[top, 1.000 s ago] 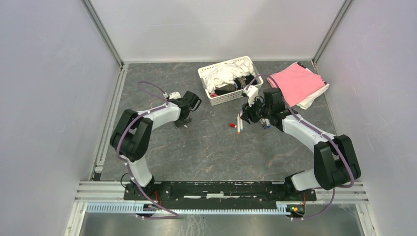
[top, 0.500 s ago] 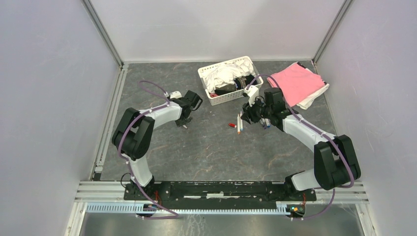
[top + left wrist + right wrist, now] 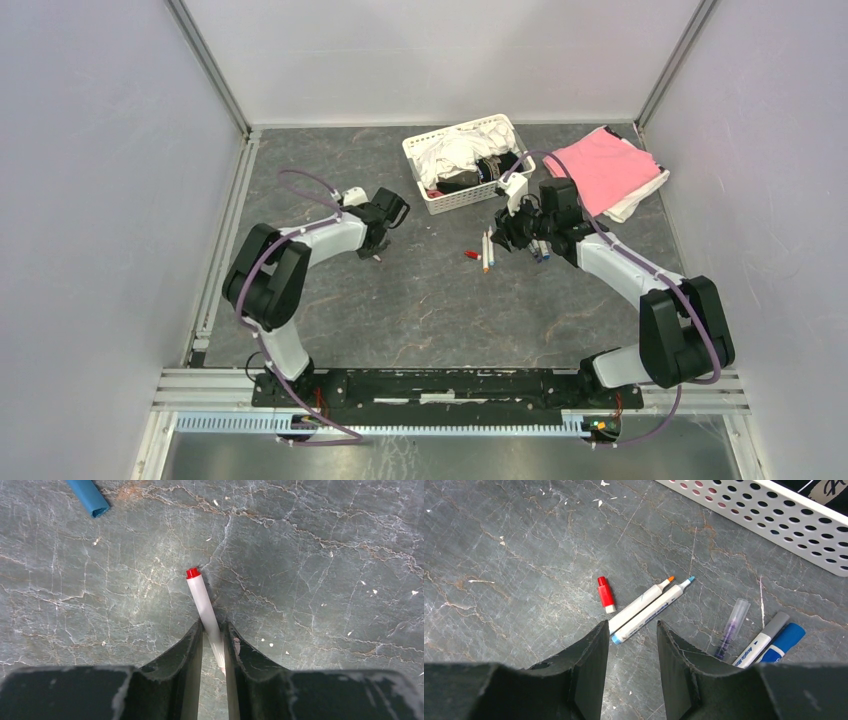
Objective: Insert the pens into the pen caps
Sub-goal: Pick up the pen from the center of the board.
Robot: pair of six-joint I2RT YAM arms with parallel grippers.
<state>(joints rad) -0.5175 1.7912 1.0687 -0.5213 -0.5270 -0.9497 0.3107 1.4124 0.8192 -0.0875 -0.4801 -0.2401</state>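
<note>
A white pen with a red end lies on the grey table, and my left gripper is shut on its barrel, one fingertip on each side. A blue pen cap lies far left of it. My right gripper stands open above the near ends of two uncapped white pens, one orange-tipped and one blue-tipped. Left of them lies a red pen cap. To their right lie a clear cap, a grey-ended pen and a blue-ended pen. From above, the left gripper and right gripper are apart.
A white perforated basket with cloth and dark items stands behind the pens, and its wall runs just beyond the right gripper. Pink and white cloths lie at the back right. White walls enclose the table.
The left jaws have narrowed onto the red-ended pen, and the left wrist has shifted slightly. The right arm and the pens under it have not moved.
</note>
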